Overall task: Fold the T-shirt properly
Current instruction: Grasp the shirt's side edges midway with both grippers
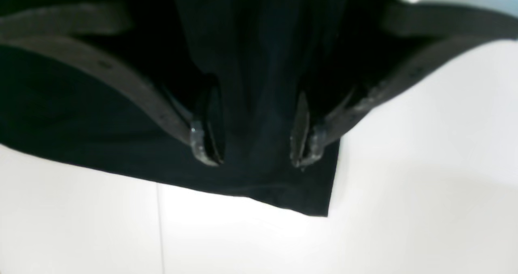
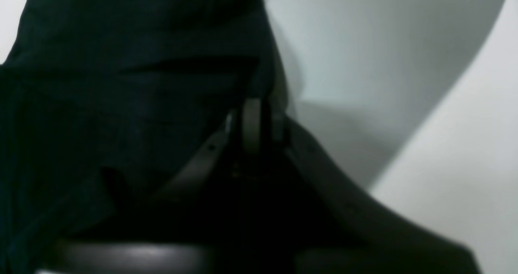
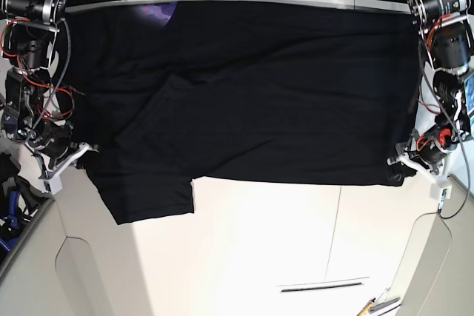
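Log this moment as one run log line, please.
T-shirt: spread on table, print side mostly down | left claw: open over hem corner | right claw: shut on T-shirt edge

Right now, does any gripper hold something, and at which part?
The right gripper is shut on the T-shirt at its edge beside a sleeve. The left gripper stands open over a hem corner, holding nothing.
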`<state>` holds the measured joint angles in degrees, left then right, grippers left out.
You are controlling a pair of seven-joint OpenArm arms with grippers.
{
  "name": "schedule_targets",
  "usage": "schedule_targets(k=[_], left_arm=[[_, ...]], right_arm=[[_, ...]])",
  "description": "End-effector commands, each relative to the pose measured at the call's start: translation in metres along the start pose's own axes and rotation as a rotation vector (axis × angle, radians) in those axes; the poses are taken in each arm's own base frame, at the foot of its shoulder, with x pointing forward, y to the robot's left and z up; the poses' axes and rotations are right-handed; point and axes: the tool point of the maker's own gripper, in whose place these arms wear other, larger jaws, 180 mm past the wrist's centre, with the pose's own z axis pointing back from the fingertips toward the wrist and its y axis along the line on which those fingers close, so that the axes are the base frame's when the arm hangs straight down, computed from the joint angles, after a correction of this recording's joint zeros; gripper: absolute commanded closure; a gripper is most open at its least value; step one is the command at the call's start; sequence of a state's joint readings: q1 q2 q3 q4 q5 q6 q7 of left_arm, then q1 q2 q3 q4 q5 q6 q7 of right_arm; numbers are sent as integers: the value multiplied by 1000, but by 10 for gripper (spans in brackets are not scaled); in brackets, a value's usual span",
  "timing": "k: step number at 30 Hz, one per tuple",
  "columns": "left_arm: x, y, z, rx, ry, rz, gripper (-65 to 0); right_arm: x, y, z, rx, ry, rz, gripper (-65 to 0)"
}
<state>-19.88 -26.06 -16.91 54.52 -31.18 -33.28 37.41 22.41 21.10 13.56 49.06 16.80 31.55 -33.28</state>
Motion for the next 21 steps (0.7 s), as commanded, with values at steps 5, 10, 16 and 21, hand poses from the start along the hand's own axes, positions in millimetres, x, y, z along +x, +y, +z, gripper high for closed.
schedule_targets(k=[5, 10, 16, 21], left_arm=[[41, 13, -5, 34, -83, 35, -304], [49, 35, -1, 122, -96, 25, -303], [35, 48, -2, 164, -56, 40, -303], [15, 52, -8, 163, -31, 84, -303]], right_arm=[[3, -7, 3, -22, 19, 18, 0], [3, -7, 3, -22, 19, 18, 0], [3, -7, 3, -22, 18, 18, 0], [3, -7, 3, -22, 18, 18, 0]])
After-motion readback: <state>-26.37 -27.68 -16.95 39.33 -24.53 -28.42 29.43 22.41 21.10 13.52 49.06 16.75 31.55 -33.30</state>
